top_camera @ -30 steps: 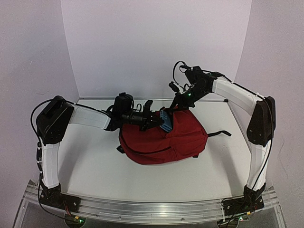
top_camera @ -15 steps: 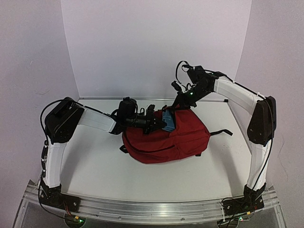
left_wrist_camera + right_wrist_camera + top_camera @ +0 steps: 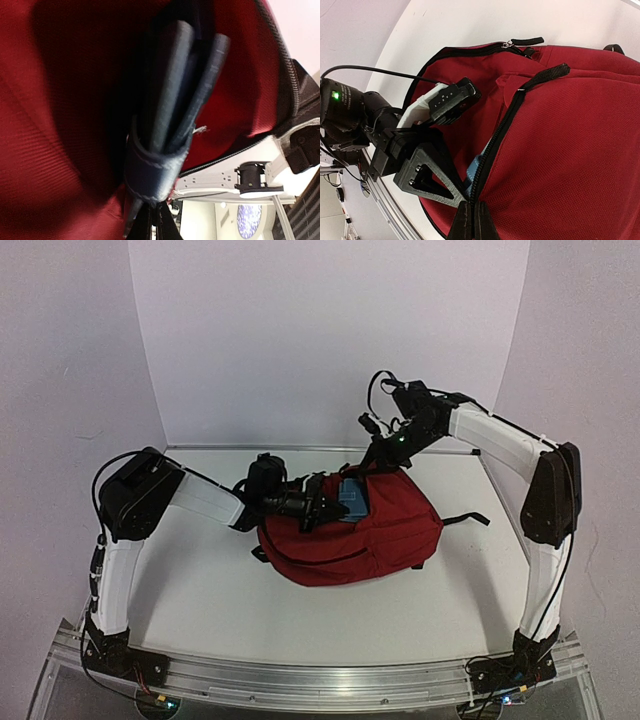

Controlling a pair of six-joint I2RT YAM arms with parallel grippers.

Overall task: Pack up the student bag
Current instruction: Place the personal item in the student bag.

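On the middle of the white worktop (image 3: pixel 200 580) the soft dark red fabric backpack (image 3: pixel 375 535) lies limp, so my right jaws pinch its black zipper rim (image 3: pixel 495 145), the best hold I think, while my left jaws pinch the blue oblong case (image 3: pixel 352 497).

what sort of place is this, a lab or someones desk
Probably a robotics lab test cell: left arm and right arm bolted to an aluminium rail at the edge of a white table, plain panels walling it in, a student bag to pack.
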